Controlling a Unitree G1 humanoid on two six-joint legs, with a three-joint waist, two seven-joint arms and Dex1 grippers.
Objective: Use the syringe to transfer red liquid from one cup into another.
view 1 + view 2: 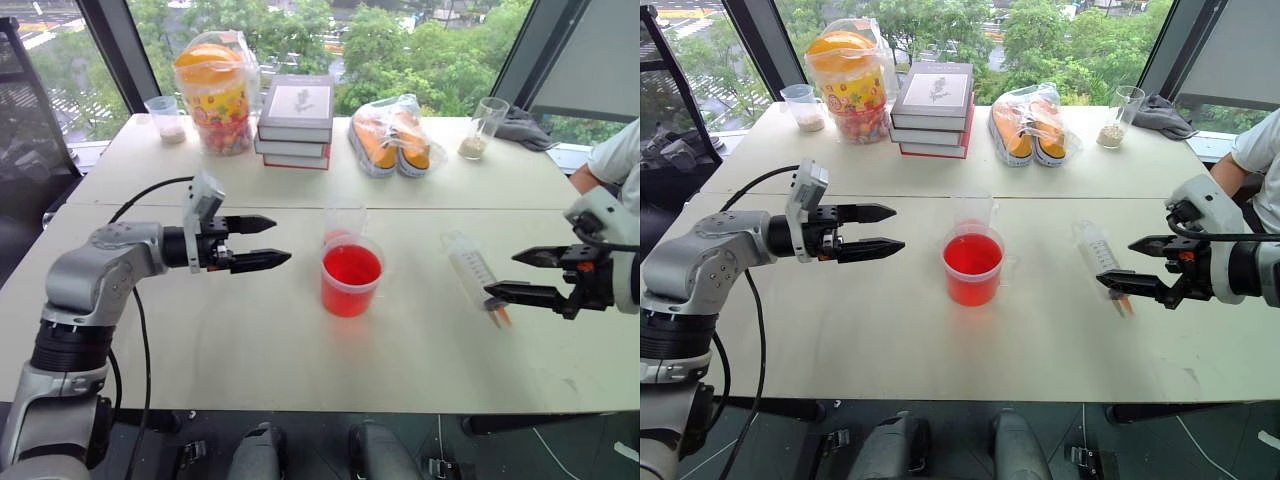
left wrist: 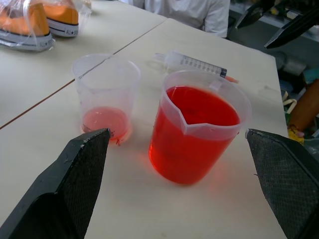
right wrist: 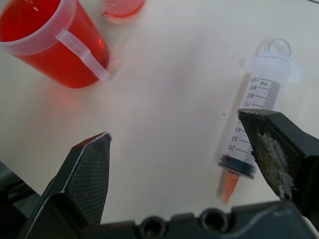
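With both grippers, left [image 1: 268, 243] and right [image 1: 518, 275], spread wide and empty: one syringe [image 1: 474, 272] lying flat, one red-filled cup [image 1: 351, 279], one near-empty cup [image 2: 105, 95].

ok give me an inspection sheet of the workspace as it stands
surface: pale table, seam across it, no spills seen
job's things: syringe lying flat, plunger pushed in; full red cup; slimmer cup just behind it, red film at its bottom
clutter: far edge holds snack jar, book stack, bagged shoes, two cups of grains
grippers: left claw open, empty, beside the cups; right claw open, over the syringe tip
cables: black cable along left arm
surroundings: windows, trees outside; a person's sleeve at the right
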